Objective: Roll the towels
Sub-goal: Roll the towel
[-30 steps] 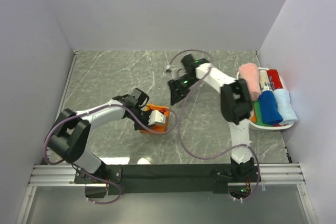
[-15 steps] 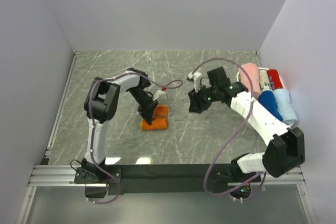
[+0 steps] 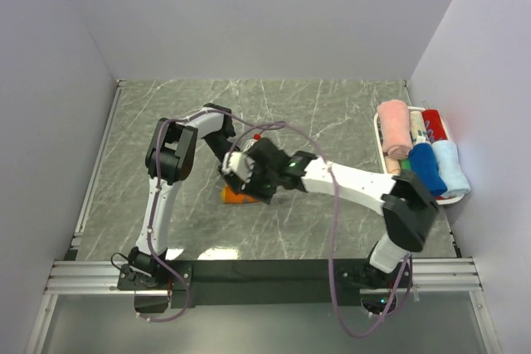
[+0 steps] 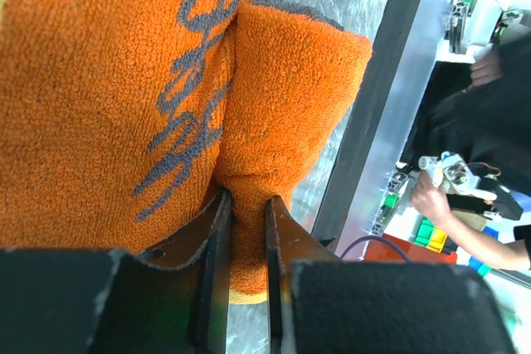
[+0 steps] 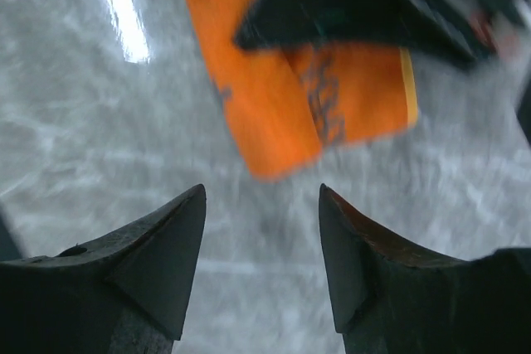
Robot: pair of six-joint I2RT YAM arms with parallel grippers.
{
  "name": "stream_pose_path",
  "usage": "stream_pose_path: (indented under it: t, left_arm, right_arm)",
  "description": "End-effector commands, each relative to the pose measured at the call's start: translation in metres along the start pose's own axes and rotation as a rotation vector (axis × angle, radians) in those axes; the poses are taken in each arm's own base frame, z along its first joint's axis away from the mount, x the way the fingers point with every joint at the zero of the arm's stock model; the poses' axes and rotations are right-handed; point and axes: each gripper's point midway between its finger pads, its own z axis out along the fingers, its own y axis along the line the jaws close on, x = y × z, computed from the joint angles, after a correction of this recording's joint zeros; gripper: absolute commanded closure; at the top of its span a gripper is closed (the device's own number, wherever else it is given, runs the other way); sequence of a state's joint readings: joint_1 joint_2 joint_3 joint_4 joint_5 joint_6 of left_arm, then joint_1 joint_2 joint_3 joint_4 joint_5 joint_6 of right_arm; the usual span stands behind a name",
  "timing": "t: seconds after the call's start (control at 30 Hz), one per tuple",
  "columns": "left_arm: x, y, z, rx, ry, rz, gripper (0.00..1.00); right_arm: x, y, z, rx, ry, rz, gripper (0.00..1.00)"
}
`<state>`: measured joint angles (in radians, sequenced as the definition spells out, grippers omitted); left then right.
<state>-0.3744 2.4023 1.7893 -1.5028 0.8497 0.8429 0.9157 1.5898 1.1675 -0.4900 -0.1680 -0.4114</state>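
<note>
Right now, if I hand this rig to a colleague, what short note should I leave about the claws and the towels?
Left claw: shut on a fold of the orange towel, which lies on the table.
Right claw: open, above the same towel, holding nothing.
Done: several rolled towels sit in the white basket.
To do: finish rolling the orange towel; it seems only folded.

The orange towel (image 4: 124,80) carries dark grey script lettering and a yellow edge stripe. The tabletop (image 3: 332,113) is grey-green marble with white veins. The white basket (image 3: 448,200) holds a pink towel (image 3: 395,126), a red towel (image 3: 435,122), a blue towel (image 3: 426,170) and a pale blue towel (image 3: 452,167).
</note>
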Motion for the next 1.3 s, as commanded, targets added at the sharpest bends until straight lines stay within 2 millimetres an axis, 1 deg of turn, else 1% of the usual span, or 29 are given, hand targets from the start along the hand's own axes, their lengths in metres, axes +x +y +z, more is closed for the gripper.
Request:
stream_pose_path:
  t: [0.0, 0.07, 0.1, 0.17, 0.2, 0.27, 0.37, 0.4, 0.43, 0.47, 0.5, 0.53, 0.57, 0.6, 0.63, 0.67, 0.77, 0.8, 0.83, 0.9, 0.97, 1.0, 1.07, 1.1, 1.13, 1.17, 1.2, 1.23, 1.27]
  left_arm:
    - [0.001, 0.05, 0.005, -0.12, 0.039, 0.09, 0.81]
    - [0.001, 0.05, 0.007, -0.116, 0.039, 0.083, 0.8]
    - [0.001, 0.051, 0.007, -0.114, 0.038, 0.077, 0.79]
    - [0.0, 0.051, 0.006, -0.116, 0.035, 0.069, 0.79]
    - [0.0, 0.05, 0.007, -0.112, 0.035, 0.066, 0.79]
    - [-0.001, 0.051, 0.006, -0.116, 0.033, 0.063, 0.78]
    - [-0.002, 0.052, 0.006, -0.119, 0.031, 0.054, 0.76]
    - [-0.002, 0.052, 0.006, -0.118, 0.03, 0.052, 0.75]
    - [-0.001, 0.053, 0.005, -0.118, 0.026, 0.044, 0.72]
    - [-0.001, 0.054, 0.004, -0.123, 0.02, 0.037, 0.69]
    - [-0.004, 0.056, 0.001, -0.134, 0.004, 0.042, 0.68]
    - [-0.003, 0.057, -0.002, -0.132, -0.019, 0.024, 0.68]
    - [-0.005, 0.059, -0.004, -0.139, -0.033, 0.019, 0.64]
    - [-0.007, 0.059, -0.006, -0.141, -0.05, 0.015, 0.63]
    - [-0.008, 0.059, -0.009, -0.129, -0.071, 0.002, 0.62]
    - [-0.008, 0.058, -0.01, -0.118, -0.077, -0.005, 0.59]
    - [-0.007, 0.058, -0.011, -0.098, -0.092, -0.026, 0.55]
    - [-0.008, 0.058, -0.012, -0.098, -0.102, -0.028, 0.54]
    - [-0.007, 0.058, -0.013, -0.089, -0.114, -0.035, 0.53]
    - [-0.013, 0.052, -0.018, -0.067, -0.155, -0.034, 0.5]
    - [-0.017, 0.046, -0.029, -0.048, -0.205, -0.034, 0.48]
    - [-0.024, 0.038, -0.038, -0.031, -0.257, -0.021, 0.48]
    - [-0.026, 0.038, -0.06, -0.03, -0.351, -0.026, 0.46]
    - [-0.031, 0.027, -0.075, -0.022, -0.419, -0.007, 0.45]
    - [-0.03, 0.028, -0.093, -0.022, -0.487, -0.023, 0.44]
    - [-0.03, 0.024, -0.118, -0.031, -0.572, -0.016, 0.43]
    - [-0.034, 0.017, -0.123, -0.025, -0.594, -0.003, 0.42]
    - [-0.028, 0.02, -0.142, -0.037, -0.653, -0.018, 0.41]
    - [-0.024, 0.019, -0.156, -0.048, -0.692, -0.022, 0.4]
  right_arm:
    - [-0.037, -0.006, 0.025, 0.118, -0.033, -0.199, 0.36]
    - [-0.041, -0.003, 0.035, 0.114, -0.026, -0.227, 0.36]
    - [-0.037, 0.0, 0.046, 0.1, -0.007, -0.241, 0.36]
    - [-0.039, -0.002, 0.055, 0.102, 0.002, -0.253, 0.36]
    - [-0.036, -0.005, 0.062, 0.115, 0.019, -0.258, 0.36]
    - [-0.035, -0.009, 0.068, 0.128, 0.033, -0.276, 0.35]
    - [-0.021, -0.004, 0.081, 0.089, 0.073, -0.297, 0.39]
    - [-0.01, 0.0, 0.086, 0.066, 0.108, -0.3, 0.43]
    - [-0.005, 0.002, 0.087, 0.054, 0.121, -0.298, 0.46]
    - [0.001, 0.008, 0.089, 0.019, 0.128, -0.292, 0.53]
    - [0.011, 0.016, 0.089, -0.029, 0.142, -0.284, 0.69]
    - [0.018, 0.02, 0.089, -0.049, 0.152, -0.274, 0.75]
    - [0.023, 0.022, 0.089, -0.062, 0.158, -0.262, 0.8]
    - [0.033, 0.028, 0.087, -0.094, 0.166, -0.251, 0.92]
    - [0.037, 0.031, 0.086, -0.109, 0.167, -0.238, 0.97]
    - [0.04, 0.032, 0.085, -0.123, 0.165, -0.211, 1.0]
    - [0.044, 0.037, 0.08, -0.199, 0.157, -0.13, 1.0]
    - [0.045, 0.032, 0.079, -0.214, 0.162, -0.096, 1.0]
    - [0.043, 0.037, 0.079, -0.256, 0.15, -0.073, 1.0]
    - [0.042, 0.034, 0.082, -0.29, 0.15, -0.035, 1.0]
    - [0.04, 0.031, 0.084, -0.33, 0.14, 0.011, 1.0]
    - [0.04, 0.03, 0.086, -0.351, 0.144, 0.03, 1.0]
    - [0.039, 0.027, 0.087, -0.383, 0.134, 0.07, 1.0]
    - [0.04, 0.028, 0.088, -0.399, 0.144, 0.081, 1.0]
    - [0.041, 0.026, 0.089, -0.405, 0.145, 0.088, 1.0]
    - [0.041, 0.027, 0.09, -0.419, 0.148, 0.101, 1.0]
    - [0.04, 0.029, 0.09, -0.43, 0.149, 0.106, 1.0]
    - [0.04, 0.029, 0.09, -0.441, 0.147, 0.117, 1.0]
    - [0.04, 0.028, 0.09, -0.45, 0.148, 0.14, 1.0]
